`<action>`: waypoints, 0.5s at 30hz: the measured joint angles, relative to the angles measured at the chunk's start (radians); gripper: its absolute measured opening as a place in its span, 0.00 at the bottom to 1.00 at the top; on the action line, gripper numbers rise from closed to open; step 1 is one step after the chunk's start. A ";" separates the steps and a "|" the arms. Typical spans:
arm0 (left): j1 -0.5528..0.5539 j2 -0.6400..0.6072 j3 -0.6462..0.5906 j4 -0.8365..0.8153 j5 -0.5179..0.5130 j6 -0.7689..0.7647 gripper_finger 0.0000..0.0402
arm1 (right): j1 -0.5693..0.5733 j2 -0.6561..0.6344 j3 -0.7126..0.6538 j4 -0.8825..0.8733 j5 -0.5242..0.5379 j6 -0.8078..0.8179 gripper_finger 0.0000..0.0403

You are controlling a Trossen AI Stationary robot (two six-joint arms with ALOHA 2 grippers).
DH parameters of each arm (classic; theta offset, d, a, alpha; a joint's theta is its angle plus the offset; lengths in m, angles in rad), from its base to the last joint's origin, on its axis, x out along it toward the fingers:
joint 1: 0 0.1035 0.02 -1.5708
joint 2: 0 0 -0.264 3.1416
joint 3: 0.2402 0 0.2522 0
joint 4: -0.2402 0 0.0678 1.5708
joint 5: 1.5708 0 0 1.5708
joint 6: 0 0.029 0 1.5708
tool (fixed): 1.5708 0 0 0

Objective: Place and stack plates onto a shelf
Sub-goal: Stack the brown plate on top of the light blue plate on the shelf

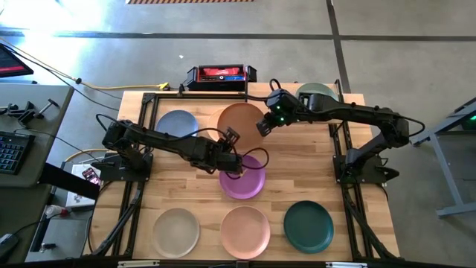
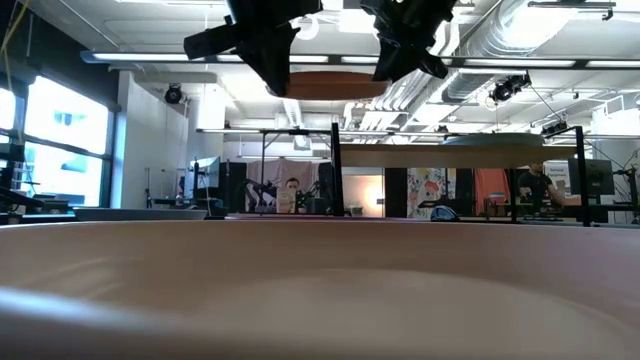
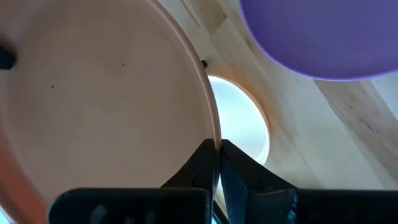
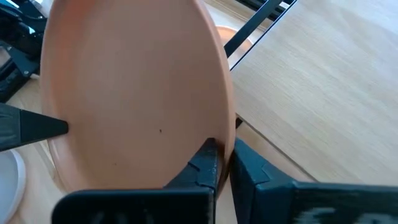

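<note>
While aloft — both-gripped orange plate (image 1: 239,121)

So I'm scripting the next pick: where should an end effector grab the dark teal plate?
Pinch the raised rim of the dark teal plate, probably from above on its outer side. It lies flat on the tabletop, so only the rim offers an edge, and the pink plate sits close beside it.

Both grippers are black, clamped on an orange plate (image 1: 240,121). Right under the left gripper (image 1: 231,138) there's a purple plate (image 1: 242,176), with a blue one (image 1: 177,123) off to its side. Beyond the right gripper (image 1: 265,123) sits a pale green plate (image 1: 316,91).
</note>
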 joint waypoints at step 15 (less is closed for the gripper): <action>0.005 0.000 0.000 0.001 0.045 -0.212 0.17 | -0.020 0.000 0.000 -0.005 -0.037 -0.034 0.00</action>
